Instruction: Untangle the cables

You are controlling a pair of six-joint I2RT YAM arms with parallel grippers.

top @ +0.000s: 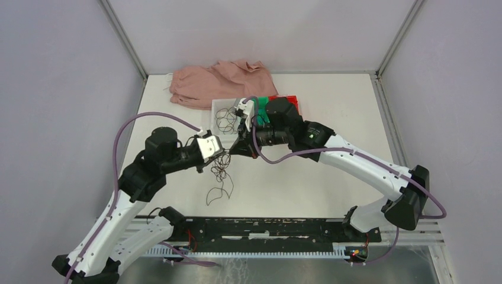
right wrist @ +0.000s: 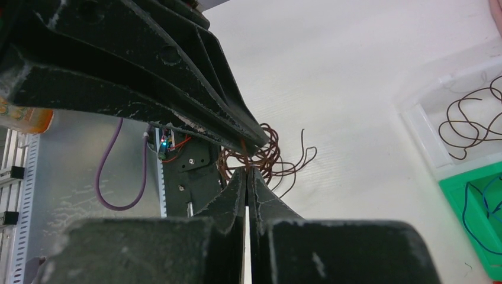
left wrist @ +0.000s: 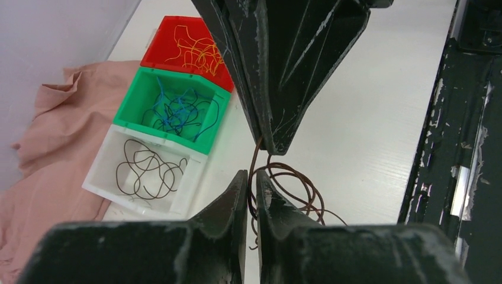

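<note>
**Two tools meet over a brown tangle at mid-counter**

The right tool [right wrist: 247, 173] is clamped onto a strand of the brown cables [right wrist: 263, 151], a loose curly bunch at the middle of the right wrist view, trailing onto the counter [left wrist: 367, 89]. The left tool [left wrist: 251, 177] has its jaws almost together around another strand; whether it bites yet I cannot tell. At upper left of the left wrist view, more strands lie in the white bin [left wrist: 97, 160], green bin [left wrist: 127, 97] and red bin [left wrist: 153, 44]. The wire looks light, springy and slippery. It is best pinched on one strand near a free end.
</note>
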